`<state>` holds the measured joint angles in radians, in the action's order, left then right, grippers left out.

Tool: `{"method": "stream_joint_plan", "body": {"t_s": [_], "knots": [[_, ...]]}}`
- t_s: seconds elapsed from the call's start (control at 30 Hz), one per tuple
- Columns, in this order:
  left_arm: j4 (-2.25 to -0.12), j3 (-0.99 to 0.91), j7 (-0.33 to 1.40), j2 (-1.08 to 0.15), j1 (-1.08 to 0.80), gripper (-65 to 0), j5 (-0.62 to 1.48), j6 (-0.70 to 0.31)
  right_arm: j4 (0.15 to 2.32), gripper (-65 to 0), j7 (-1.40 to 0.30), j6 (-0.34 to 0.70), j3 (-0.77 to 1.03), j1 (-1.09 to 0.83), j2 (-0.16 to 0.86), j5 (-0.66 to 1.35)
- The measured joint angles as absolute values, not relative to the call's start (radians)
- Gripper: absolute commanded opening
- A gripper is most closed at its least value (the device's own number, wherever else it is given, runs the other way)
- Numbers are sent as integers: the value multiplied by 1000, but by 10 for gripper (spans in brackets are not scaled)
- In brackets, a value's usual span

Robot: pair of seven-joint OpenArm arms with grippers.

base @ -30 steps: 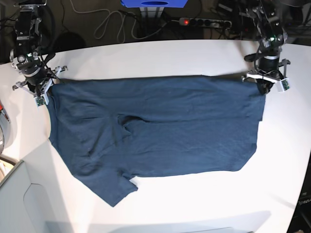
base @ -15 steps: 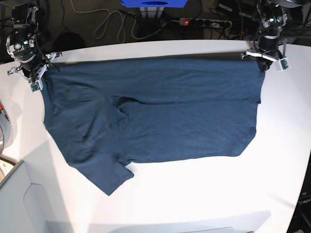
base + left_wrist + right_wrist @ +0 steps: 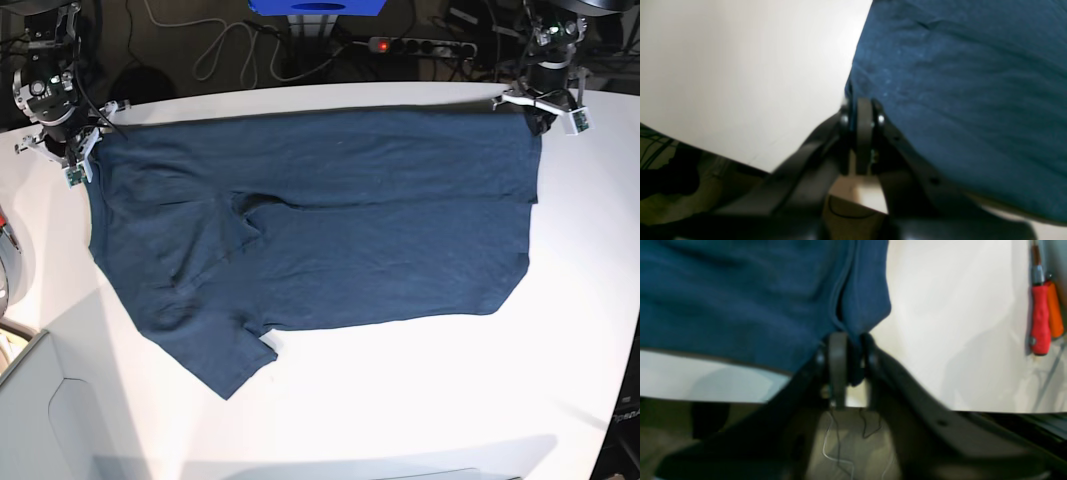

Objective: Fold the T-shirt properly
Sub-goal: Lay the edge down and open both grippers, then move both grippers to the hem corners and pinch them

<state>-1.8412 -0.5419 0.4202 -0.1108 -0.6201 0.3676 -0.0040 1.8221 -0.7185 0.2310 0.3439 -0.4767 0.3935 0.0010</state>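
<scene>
We see the left hand [image 3: 541, 112] clamped on one far corner of the T-shirt [image 3: 320, 240]. The right hand [image 3: 78, 155] pinches the opposite far corner with a narrow gap between its jaws. Both arms reach low over the bench [image 3: 420, 400] at its far edge.

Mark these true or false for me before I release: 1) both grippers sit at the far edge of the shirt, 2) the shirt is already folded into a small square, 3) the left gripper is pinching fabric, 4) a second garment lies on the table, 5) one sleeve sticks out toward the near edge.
1) True: the left gripper and right gripper sit at the far corners of the T-shirt.
2) False: it lies spread wide across the table.
3) True: its jaws are shut on the shirt's edge in the left wrist view.
4) False: only the one shirt is there.
5) True: the sleeve points toward the near edge.
</scene>
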Motion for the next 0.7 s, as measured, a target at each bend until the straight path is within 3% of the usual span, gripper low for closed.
{"method": "stream_joint_plan", "body": {"t_s": [0.13,0.2,0.27,0.53,0.7], "knots": [[-1841,-544,420,-108,-620,-416,367,-4,1822,-322,-723,231,344,-477,393,1],[-1846,-545,420,-108,-620,-364,367,-4,1822,-250,-723,231,344,-477,393,1],[-1873,-546,423,-108,-622,-362,366,-4,1822,-218,-722,231,345,-477,393,1],[-1988,-629,428,-103,-596,-360,368,-4,1864,-216,-723,231,442,-472,342,-1],[-1947,-672,418,-124,-407,-360,357,-6,1900,-216,-729,231,442,-430,344,1]]}}
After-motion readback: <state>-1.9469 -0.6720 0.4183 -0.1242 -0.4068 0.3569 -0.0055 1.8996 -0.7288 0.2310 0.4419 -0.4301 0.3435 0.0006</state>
